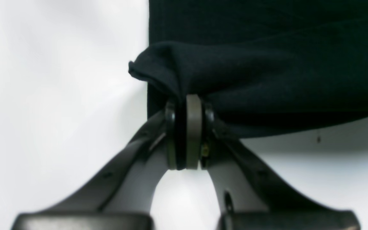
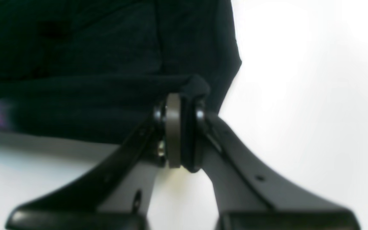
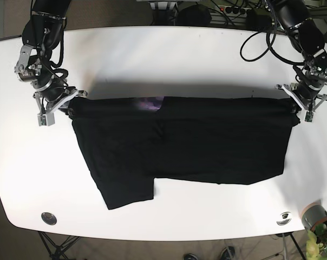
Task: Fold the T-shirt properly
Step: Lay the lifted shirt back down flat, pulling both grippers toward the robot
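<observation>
The black T-shirt lies spread across the middle of the white tabletop, with one sleeve reaching toward 7 o'clock. The left gripper has its jaws closed tight on a bunched corner of the cloth, at the shirt's 2 o'clock end in the base view. The right gripper is likewise clamped on the corner at 10 o'clock.

left tool clamped tight; right tool clamped tight
</observation>
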You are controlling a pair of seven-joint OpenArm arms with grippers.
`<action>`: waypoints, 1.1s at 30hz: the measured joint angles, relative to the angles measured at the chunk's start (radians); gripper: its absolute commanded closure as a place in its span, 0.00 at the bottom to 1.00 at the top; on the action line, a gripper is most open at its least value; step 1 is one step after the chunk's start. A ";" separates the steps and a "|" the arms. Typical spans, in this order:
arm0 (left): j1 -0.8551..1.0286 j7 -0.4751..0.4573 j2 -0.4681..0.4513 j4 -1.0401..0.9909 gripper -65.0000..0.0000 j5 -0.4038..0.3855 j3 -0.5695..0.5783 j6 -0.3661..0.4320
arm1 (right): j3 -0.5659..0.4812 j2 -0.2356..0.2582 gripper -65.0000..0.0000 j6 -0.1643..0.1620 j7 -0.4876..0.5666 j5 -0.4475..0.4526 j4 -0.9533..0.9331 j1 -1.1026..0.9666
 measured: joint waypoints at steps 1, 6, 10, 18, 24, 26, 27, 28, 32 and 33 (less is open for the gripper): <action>0.008 -0.002 -0.001 0.001 1.00 0.000 0.000 0.000 | -0.001 -0.003 0.96 0.000 -0.004 -0.002 0.002 -0.014; 0.046 -0.002 -0.002 0.002 1.00 0.001 -0.001 0.000 | -0.001 -0.008 0.95 0.000 -0.001 -0.002 0.035 -0.082; 0.089 -0.002 -0.002 0.021 1.00 0.000 -0.001 0.000 | 0.000 -0.008 0.95 0.000 0.000 -0.002 0.047 -0.127; 0.170 -0.001 0.000 0.087 0.65 0.002 -0.001 0.000 | -0.001 -0.006 0.89 0.057 0.000 -0.002 0.047 -0.219; 0.214 -0.001 0.000 0.092 0.43 0.002 -0.001 0.000 | 0.000 -0.006 0.43 0.071 -0.002 -0.006 0.113 -0.314; 0.228 0.000 0.000 0.097 0.43 0.002 -0.001 0.000 | -0.001 -0.006 0.33 0.087 -0.002 -0.007 0.153 -0.350; 0.234 0.001 -0.001 0.106 0.43 0.002 -0.002 0.000 | -0.001 -0.006 0.29 0.103 -0.003 -0.006 0.170 -0.362; 0.243 0.003 -0.001 0.124 0.43 0.001 -0.008 0.000 | 0.000 -0.006 0.28 0.115 -0.002 -0.001 0.191 -0.377; 0.260 -0.001 -0.001 0.208 0.43 -0.020 -0.074 0.000 | 0.021 -0.008 0.27 0.165 -0.003 0.000 0.224 -0.389; 0.260 -0.002 -0.003 0.224 0.43 -0.034 -0.095 0.001 | 0.035 -0.011 0.27 0.177 0.001 0.001 0.224 -0.388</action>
